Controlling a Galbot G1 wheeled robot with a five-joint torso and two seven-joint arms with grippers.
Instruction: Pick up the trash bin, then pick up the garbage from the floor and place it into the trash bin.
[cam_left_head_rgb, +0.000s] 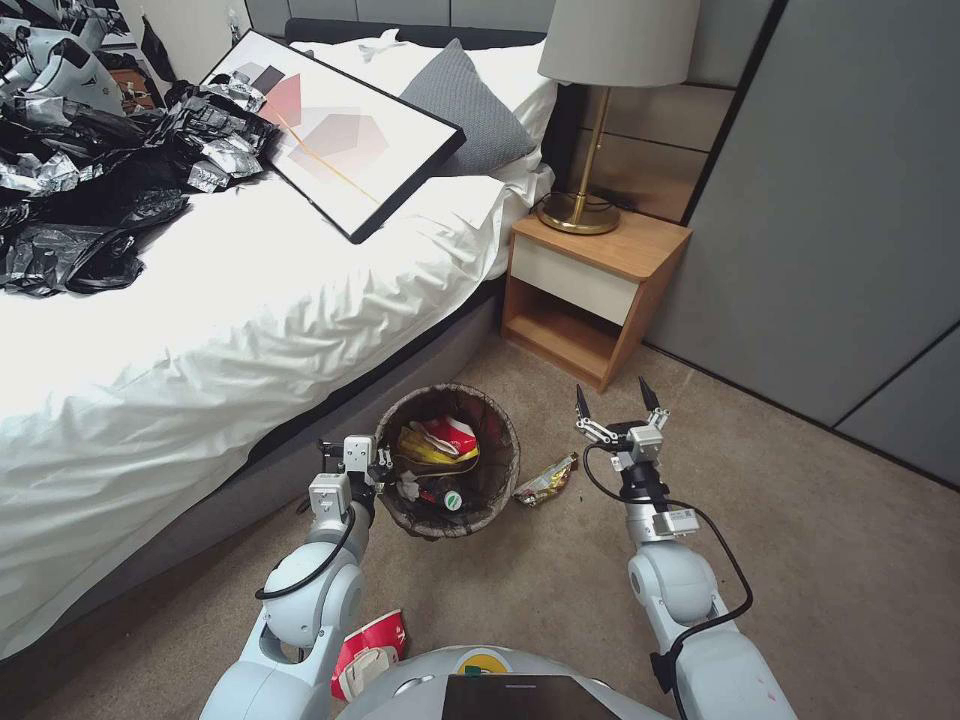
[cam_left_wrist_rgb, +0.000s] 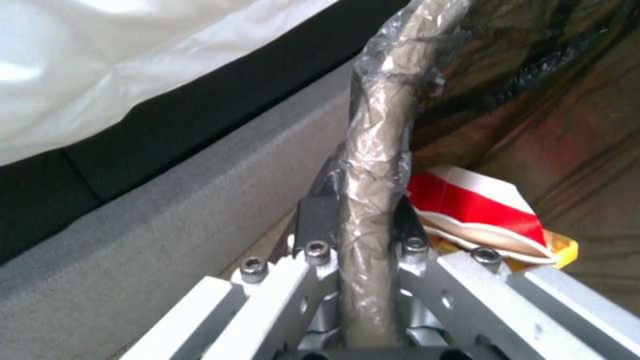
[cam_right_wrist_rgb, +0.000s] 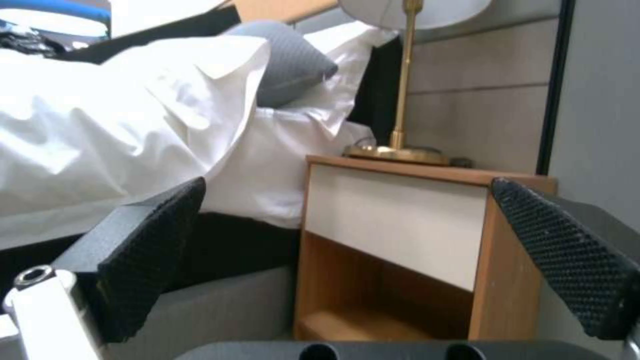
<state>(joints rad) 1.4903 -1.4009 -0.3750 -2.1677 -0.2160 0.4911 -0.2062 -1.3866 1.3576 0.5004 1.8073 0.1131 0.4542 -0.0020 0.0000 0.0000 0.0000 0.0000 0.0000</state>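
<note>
Pinching trash bin (cam_left_head_rgb: 447, 460) rim with left end effector (cam_left_wrist_rgb: 363, 220); thin grip, bin could tip near bed. Right end effector (cam_left_head_rgb: 616, 408) spread facing nightstand; we may miss.

Both arms are showing glossy silver-grey shells with rounded, bulbous joints. A black cable is looping along the left arm and another is trailing in a wide curve beside the right arm, near a small white label. The left gripper (cam_left_head_rgb: 378, 462) is presenting boxy pale-metal blocks, slotted aluminium links and hex-socket screws. The right gripper (cam_left_head_rgb: 618, 402) is carrying two pointed black fingers (cam_right_wrist_rgb: 150, 255) with dimpled, textured pads. The torso's grey dome is bearing a yellow-green mark.
</note>
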